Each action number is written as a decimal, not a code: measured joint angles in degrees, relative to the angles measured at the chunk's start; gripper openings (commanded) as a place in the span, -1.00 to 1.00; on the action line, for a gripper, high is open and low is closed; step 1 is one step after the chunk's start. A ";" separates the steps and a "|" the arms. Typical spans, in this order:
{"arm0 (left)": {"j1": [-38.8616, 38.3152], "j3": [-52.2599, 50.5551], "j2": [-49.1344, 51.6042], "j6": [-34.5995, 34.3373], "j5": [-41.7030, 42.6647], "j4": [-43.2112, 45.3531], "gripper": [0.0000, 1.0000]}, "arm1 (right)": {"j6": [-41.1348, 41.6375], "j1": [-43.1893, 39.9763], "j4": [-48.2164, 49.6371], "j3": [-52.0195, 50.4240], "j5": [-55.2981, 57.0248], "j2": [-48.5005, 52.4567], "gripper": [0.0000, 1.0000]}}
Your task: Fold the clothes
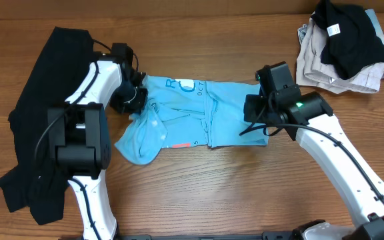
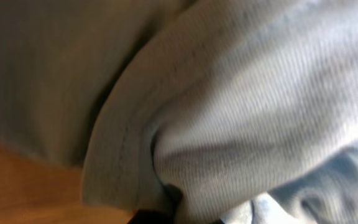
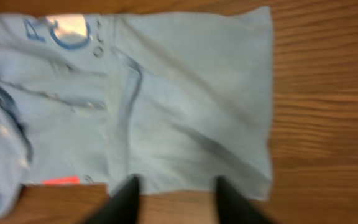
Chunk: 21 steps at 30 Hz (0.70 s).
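The light blue T-shirt (image 1: 192, 113) lies partly folded and rumpled in the middle of the table, lettering up. Its left part is bunched into a loose flap (image 1: 142, 137). My left gripper (image 1: 134, 100) is at the shirt's left end. In the left wrist view the pale blue cloth (image 2: 247, 93) fills the frame and is pinched at the dark fingertips (image 2: 163, 213). My right gripper (image 1: 251, 113) is open and empty. Its fingertips (image 3: 176, 186) hover over the near edge of the shirt (image 3: 185, 99) at its right end. A black garment (image 1: 39, 120) lies spread at the far left.
A pile of beige clothes (image 1: 319, 67) with another black garment (image 1: 352, 37) on top sits at the back right corner. Bare wood table (image 1: 232, 187) lies in front of the shirt. The left arm's base (image 1: 79, 137) stands at the table's front edge.
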 measured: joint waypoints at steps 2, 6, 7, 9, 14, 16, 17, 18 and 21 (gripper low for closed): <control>0.57 2.23 1.38 -0.31 -1.16 -4.96 -0.91 | 1.44 0.00 2.47 0.00 -1.53 1.81 -0.79; 1.66 8.22 5.18 -0.96 -4.74 -14.19 -0.92 | 2.86 0.00 5.95 0.00 -5.27 7.52 -0.91; 1.70 9.57 5.68 -0.96 -5.31 -15.72 -0.92 | 3.41 0.00 6.32 0.00 -6.05 8.92 -0.91; 1.88 12.87 6.29 -1.03 -6.12 -18.95 -0.92 | 4.94 -0.02 7.54 0.00 -7.89 11.85 -0.92; 1.88 21.24 6.38 -1.07 -6.95 -27.15 -0.92 | 6.64 0.00 8.39 0.00 -11.30 15.06 -0.92; 1.79 24.04 6.38 -1.09 -6.97 -30.64 -0.92 | 6.88 -0.07 8.39 0.04 -12.07 15.04 -0.92; 1.60 25.22 6.38 -1.09 -6.95 -32.13 -0.92 | 6.86 -0.17 8.20 0.17 -12.44 15.04 -0.92; 1.46 26.29 6.38 -1.09 -6.75 -33.11 -0.92 | 6.84 -0.46 7.76 0.37 -13.03 15.04 -0.92; 0.28 28.85 6.36 -1.11 -4.52 -33.48 -0.92 | 6.34 -2.71 4.61 2.19 -15.32 14.62 -0.92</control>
